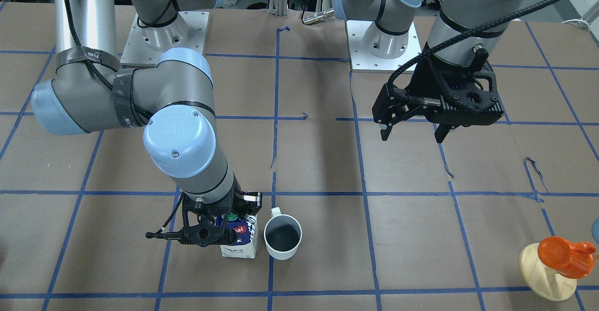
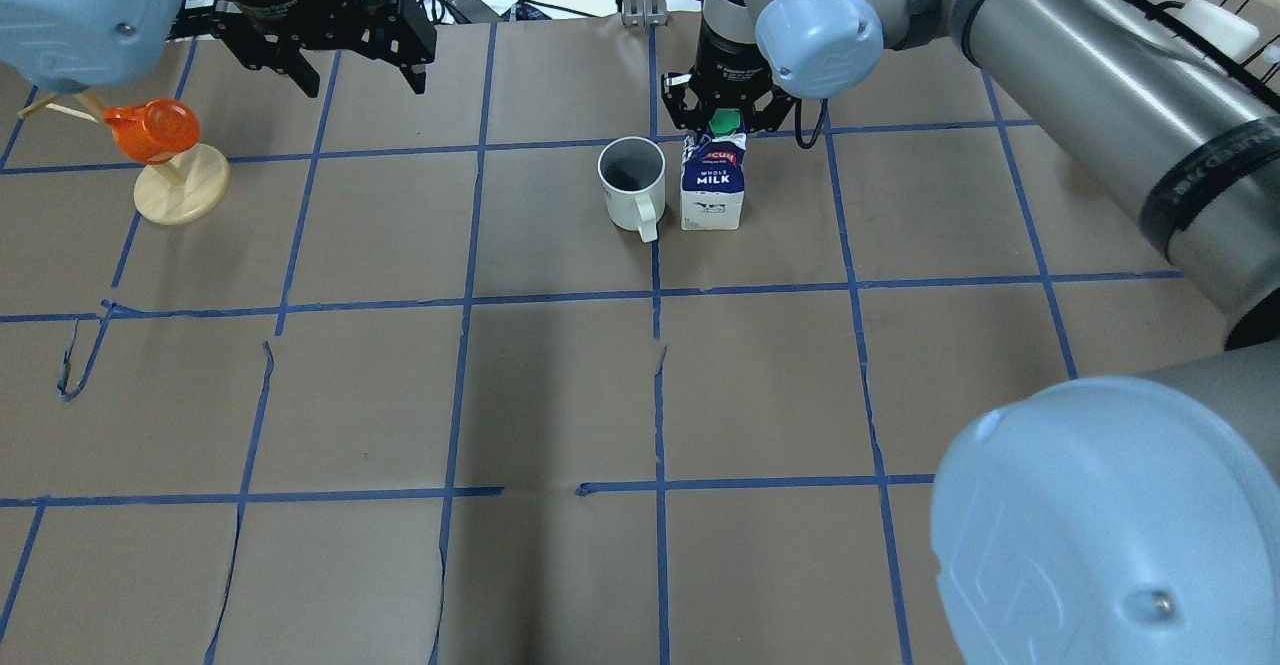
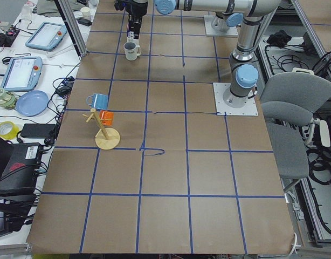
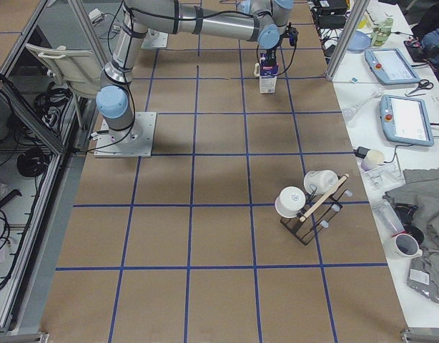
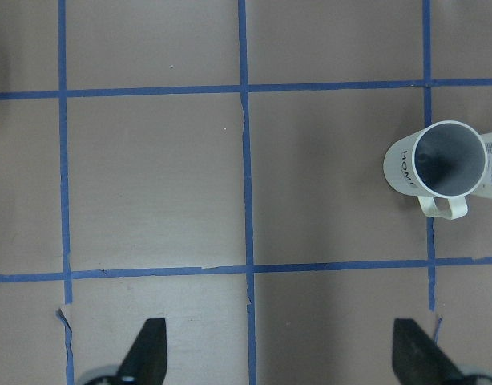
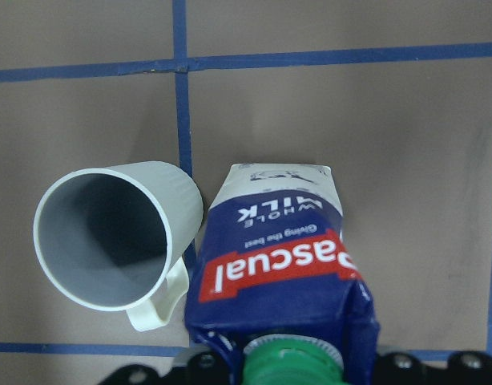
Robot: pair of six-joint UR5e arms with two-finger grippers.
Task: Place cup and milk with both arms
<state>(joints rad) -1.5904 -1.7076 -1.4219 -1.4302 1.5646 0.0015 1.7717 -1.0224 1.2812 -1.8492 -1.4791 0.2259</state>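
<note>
The white cup (image 1: 282,238) with a dark grey inside stands upright on the brown table, handle toward the robot; it also shows in the overhead view (image 2: 632,183) and the left wrist view (image 5: 438,160). The blue and white milk carton (image 1: 241,241) stands upright right beside it, about touching it (image 2: 712,185) (image 6: 278,257). My right gripper (image 1: 224,227) comes down over the carton's top and is opening to let go of it at the green cap (image 2: 723,120). My left gripper (image 1: 412,135) (image 5: 282,357) is open and empty, raised above the table well away from the cup.
An orange cup on a wooden stand (image 1: 557,259) sits near the table's far edge on my left (image 2: 165,160). A black rack with white mugs (image 4: 309,204) stands on my right side. Blue tape lines grid the table.
</note>
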